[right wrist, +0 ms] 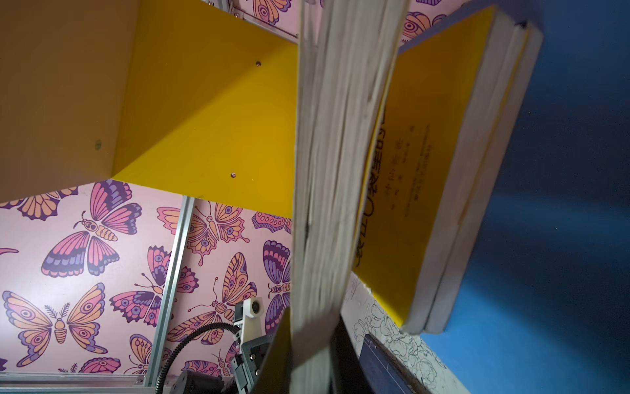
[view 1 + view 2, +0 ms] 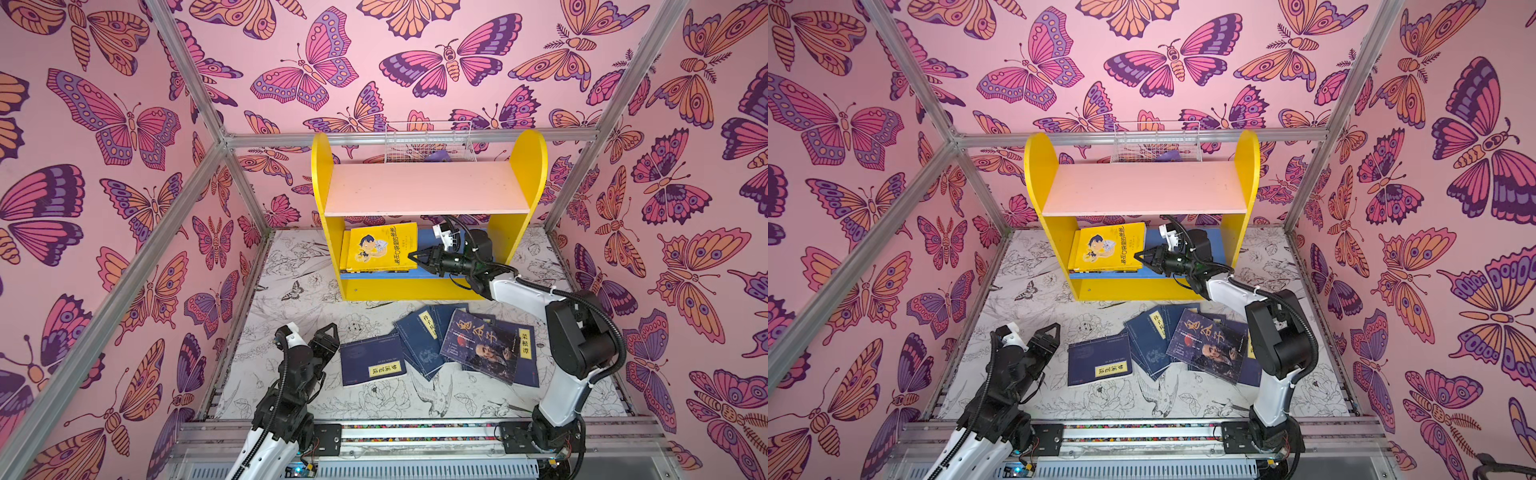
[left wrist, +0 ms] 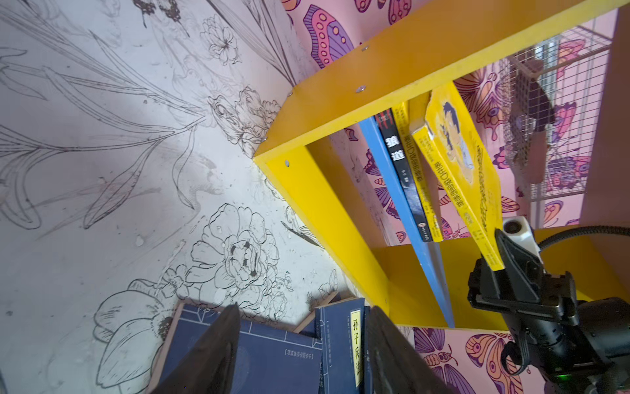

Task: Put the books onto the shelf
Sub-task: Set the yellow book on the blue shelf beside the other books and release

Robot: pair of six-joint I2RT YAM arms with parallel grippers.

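The shelf (image 2: 536,174) (image 2: 1038,174) stands at the back of the table. My right gripper (image 2: 415,257) (image 2: 1140,257) (image 3: 501,252) reaches into its lower tier, shut on the edge of a yellow cartoon-boy book (image 2: 380,245) (image 2: 1106,247) (image 3: 460,163) (image 1: 334,136), which tilts above a yellow book (image 1: 419,170) and a black book (image 3: 399,163) lying flat on the blue board (image 1: 562,204). Several navy books (image 2: 372,361) (image 2: 1100,359) and a dark portrait-cover book (image 2: 482,345) (image 2: 1210,343) lie on the table. My left gripper (image 2: 326,338) (image 2: 1047,334) (image 3: 302,308) is open and empty, just left of the nearest navy book.
A white wire basket (image 2: 428,143) (image 2: 1156,141) sits behind the shelf's pink upper board (image 2: 428,189). Butterfly-papered walls and aluminium posts (image 2: 199,174) close in the table on three sides. A rail (image 2: 415,432) runs along the front edge.
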